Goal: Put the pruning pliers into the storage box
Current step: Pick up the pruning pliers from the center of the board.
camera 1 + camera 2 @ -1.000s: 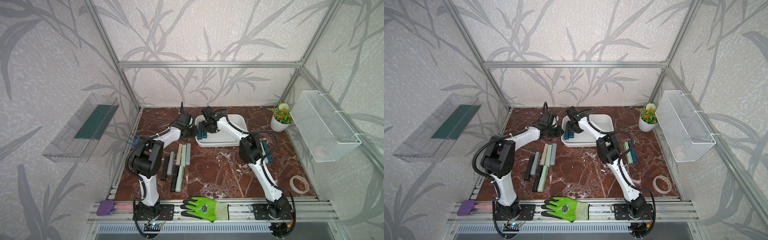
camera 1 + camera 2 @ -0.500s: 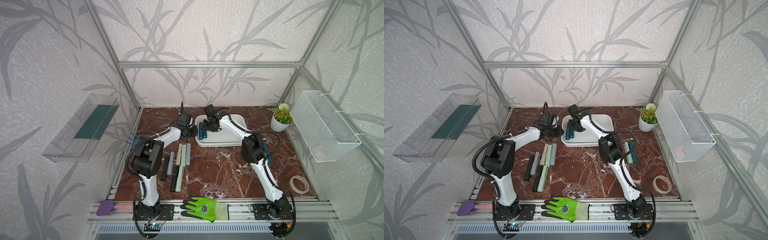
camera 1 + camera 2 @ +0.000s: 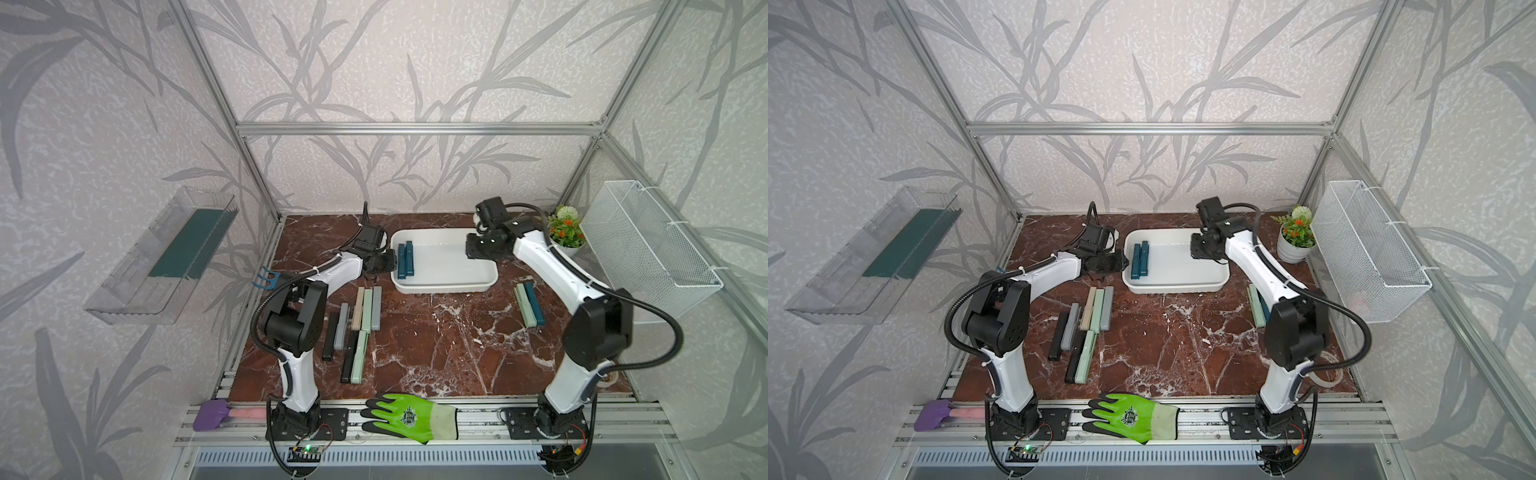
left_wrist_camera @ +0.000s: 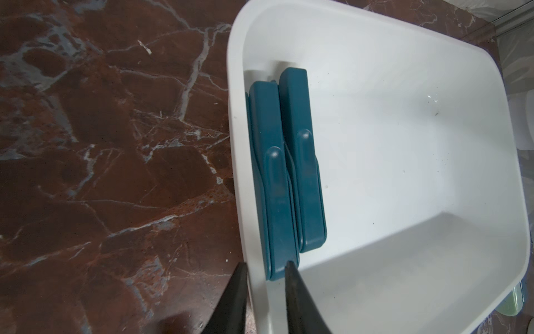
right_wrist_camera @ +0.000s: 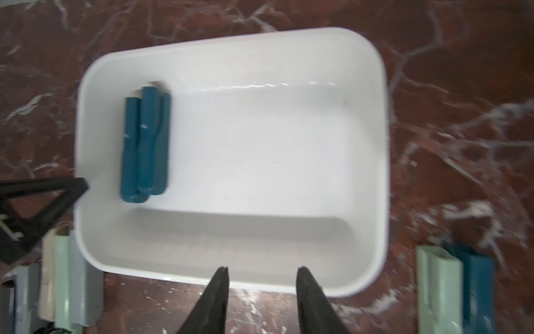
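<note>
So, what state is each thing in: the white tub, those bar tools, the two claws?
Shallow white plastic storage box: open-topped, mostly empty.
Dark teal bar-shaped pruning pliers: closed, lying inside the box.
Other pruning pliers: closed, on the marble table.
Left gripper: straddling the box wall, grip unclear.
Right gripper: open, empty.

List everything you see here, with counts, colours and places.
storage box: 1, white, back centre
boxed pliers: 2, teal, box's left end
left-cluster pliers: 7, black, grey, beige, green, tabletop
right-pair pliers: 2, green, teal, tabletop
glove: 1, green, front rail
trowel: 1, purple, front rail
rake: 1, blue, left edge
potted plant: 1, white pot, back right
wire basket: 1, white, right wall
clear bin: 1, transparent, left wall
left end effector: 1, black, box's left rim
right end effector: 1, black, open, by box's right end
</note>
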You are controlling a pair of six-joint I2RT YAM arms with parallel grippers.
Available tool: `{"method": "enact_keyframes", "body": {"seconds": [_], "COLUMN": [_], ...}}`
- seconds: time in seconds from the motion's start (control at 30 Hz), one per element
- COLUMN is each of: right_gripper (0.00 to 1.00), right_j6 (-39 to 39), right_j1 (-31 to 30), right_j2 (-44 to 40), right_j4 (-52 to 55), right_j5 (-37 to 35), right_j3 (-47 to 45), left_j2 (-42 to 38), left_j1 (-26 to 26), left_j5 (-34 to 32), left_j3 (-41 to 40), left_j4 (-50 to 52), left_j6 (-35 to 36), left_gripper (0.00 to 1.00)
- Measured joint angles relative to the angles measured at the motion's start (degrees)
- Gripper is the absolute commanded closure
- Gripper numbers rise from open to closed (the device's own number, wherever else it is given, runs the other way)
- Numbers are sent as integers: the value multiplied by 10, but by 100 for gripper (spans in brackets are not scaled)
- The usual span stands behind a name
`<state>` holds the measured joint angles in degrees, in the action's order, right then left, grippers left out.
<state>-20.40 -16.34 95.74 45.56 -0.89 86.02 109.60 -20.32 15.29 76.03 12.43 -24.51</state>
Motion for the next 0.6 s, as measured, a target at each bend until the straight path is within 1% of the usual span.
{"method": "enact_keyframes", "body": {"seconds": [0.03, 0.13, 0.23, 0.37, 0.5, 0.6], "right_gripper": [60, 60, 58, 57, 55, 53], "right_j6": [2, 0, -9, -24, -37, -45], "right_j1": [27, 97, 122, 164, 211, 221], "right_j2": [-43, -137, -185, -196, -193, -180], "right_j4": [-5, -2, 7, 12, 12, 10], "right_j5": [-2, -8, -11, 4, 18, 28], "right_j3": [-57, -187, -268, -323, -351, -355], "left_j2": [0, 0, 0, 0, 0, 0], "left_j1": [0, 0, 0, 0, 0, 0], "left_j5": [0, 1, 1, -2, -2, -2], "left_j3": [0, 0, 5, 12, 12, 12], "left_j4": [0, 0, 7, 15, 20, 21], "left_j6": [0, 1, 3, 5, 5, 6], "left_gripper": [77, 77, 77, 77, 77, 77]}}
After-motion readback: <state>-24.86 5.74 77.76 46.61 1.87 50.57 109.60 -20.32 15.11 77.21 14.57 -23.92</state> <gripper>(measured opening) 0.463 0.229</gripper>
